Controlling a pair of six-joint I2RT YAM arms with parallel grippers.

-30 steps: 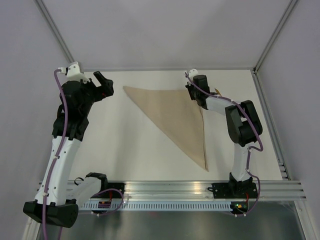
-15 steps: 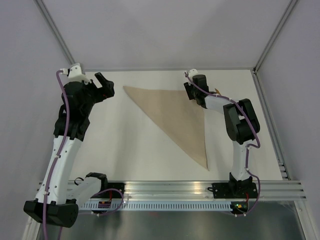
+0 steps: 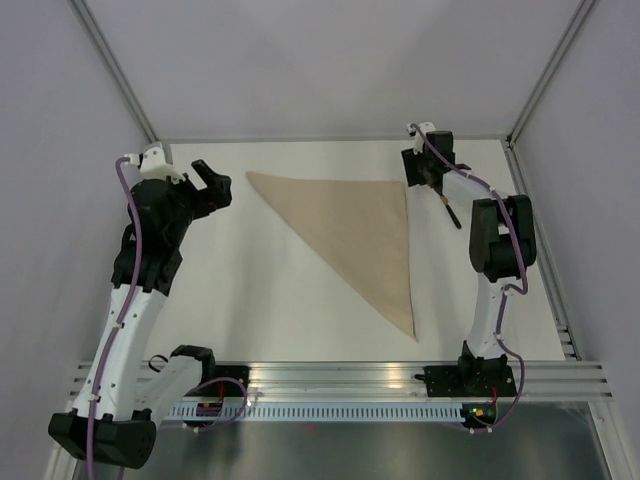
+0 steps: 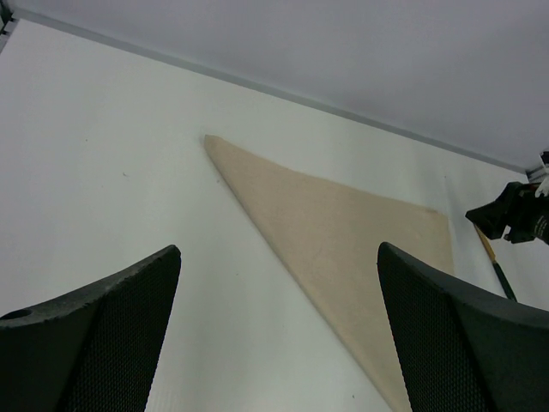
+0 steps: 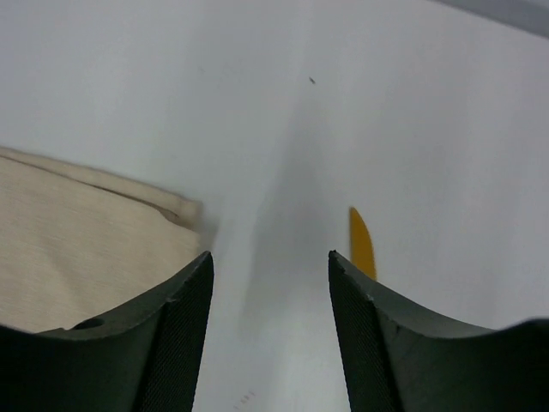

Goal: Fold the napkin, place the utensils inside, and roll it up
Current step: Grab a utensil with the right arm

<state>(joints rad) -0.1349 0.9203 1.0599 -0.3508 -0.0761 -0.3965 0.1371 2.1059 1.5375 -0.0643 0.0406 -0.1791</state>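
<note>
The tan napkin (image 3: pixel 365 225) lies flat on the white table, folded into a triangle with its long edge running from far left to near right. My right gripper (image 3: pixel 421 172) hovers open just past the napkin's far right corner (image 5: pixel 182 209), with only bare table between its fingers (image 5: pixel 270 257). A thin utensil (image 3: pixel 449 212) with a yellow tip (image 5: pixel 361 243) and a dark handle lies on the table just right of that corner. My left gripper (image 3: pixel 207 181) hangs open left of the napkin's far left point, holding nothing (image 4: pixel 279 251).
The table's back edge meets the grey wall (image 3: pixel 330 140) just behind both grippers. A metal frame rail (image 3: pixel 540 230) runs along the right side, close to the right arm. The right gripper (image 4: pixel 515 219) shows at the left wrist view's right edge.
My right gripper has opened, let go of the napkin's far right corner and moved back and to the right, uncovering the utensil. The left arm has shifted slightly.
</note>
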